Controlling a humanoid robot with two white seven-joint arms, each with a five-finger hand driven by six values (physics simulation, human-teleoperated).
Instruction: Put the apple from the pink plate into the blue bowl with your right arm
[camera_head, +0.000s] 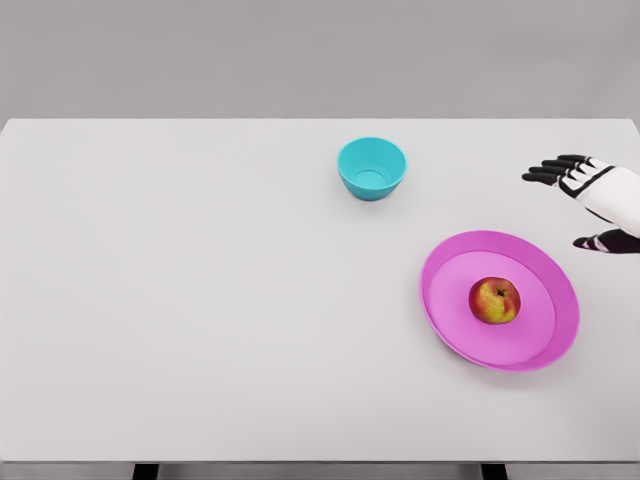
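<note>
Apple (495, 301) sits on the pink plate (445, 300), right of centre on the white worktop (200, 300). Right robot hand (578, 180) hovers just beyond the plate's far right edge, fingers stretched out, grasping nothing. Blue bowl (372, 168) stands apart, farther back and left of the plate.

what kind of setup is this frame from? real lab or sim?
Most likely a simulated tabletop test scene, not a real room. A plain white table against a blank grey backdrop carries only a blue bowl, a pink plate with an apple, and the right robot hand hovers open at the edge.
</note>
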